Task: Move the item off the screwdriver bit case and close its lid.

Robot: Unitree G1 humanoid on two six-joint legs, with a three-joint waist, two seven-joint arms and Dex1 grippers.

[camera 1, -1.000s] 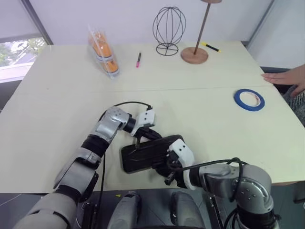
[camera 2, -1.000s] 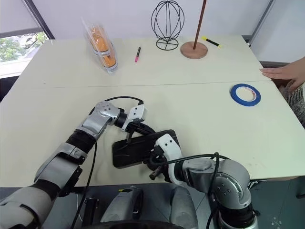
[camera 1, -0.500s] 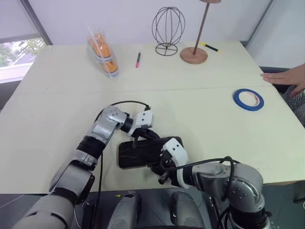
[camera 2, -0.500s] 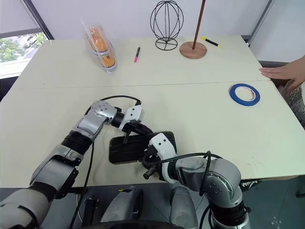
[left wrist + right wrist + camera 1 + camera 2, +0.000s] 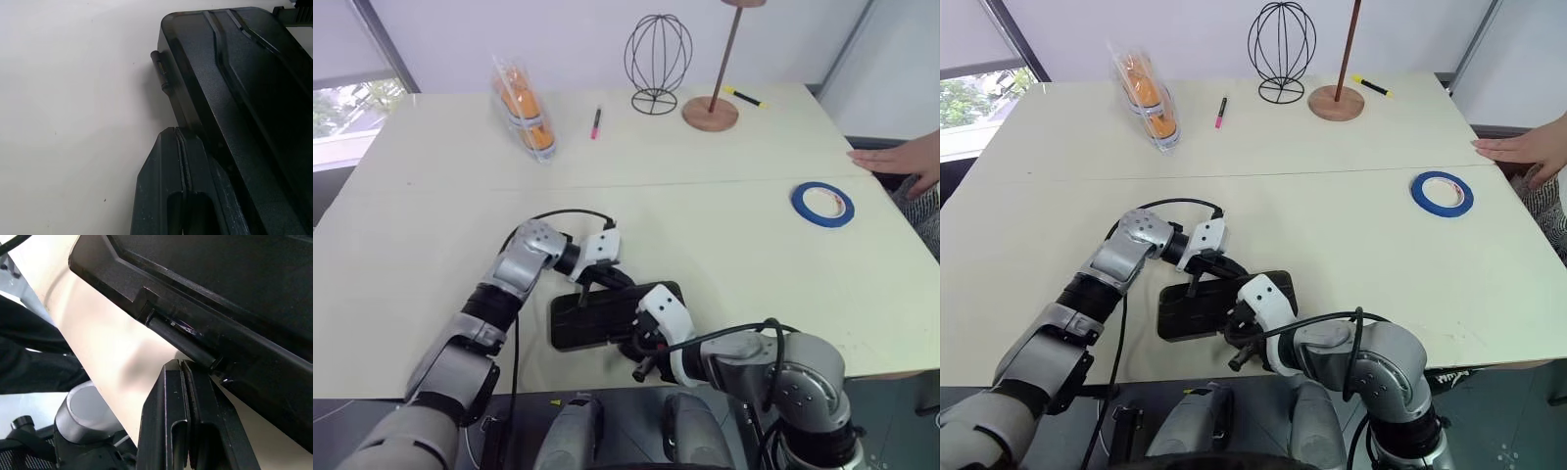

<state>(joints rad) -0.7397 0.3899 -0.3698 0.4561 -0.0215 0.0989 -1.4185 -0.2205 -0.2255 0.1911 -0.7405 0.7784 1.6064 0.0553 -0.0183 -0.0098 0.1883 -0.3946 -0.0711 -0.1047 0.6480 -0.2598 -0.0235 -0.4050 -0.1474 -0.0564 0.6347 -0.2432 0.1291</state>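
Observation:
The screwdriver bit case [image 5: 597,318] lies near the table's front edge as one dark slab. Its lid [image 5: 244,88] is down flat on it, and I cannot tell whether it is latched. My left gripper [image 5: 605,282] is shut, with its fingertips against the case's far edge beside a hinge knuckle [image 5: 159,73]. From the near side my right gripper [image 5: 634,345] is also shut, its tips pressed to the case's [image 5: 220,293] front edge. The item, a roll of blue tape [image 5: 822,204], lies flat on the table far to the right, away from the case.
A person's hand [image 5: 901,159] rests on the table's right edge behind the tape. At the back stand a bag of orange things [image 5: 524,108], a pink pen [image 5: 597,122], a wire globe [image 5: 659,61], a wooden stand [image 5: 712,113] and a yellow marker [image 5: 744,96].
The case has slid a little to the left between the two shut grippers. The tape and the person's hand have stayed put.

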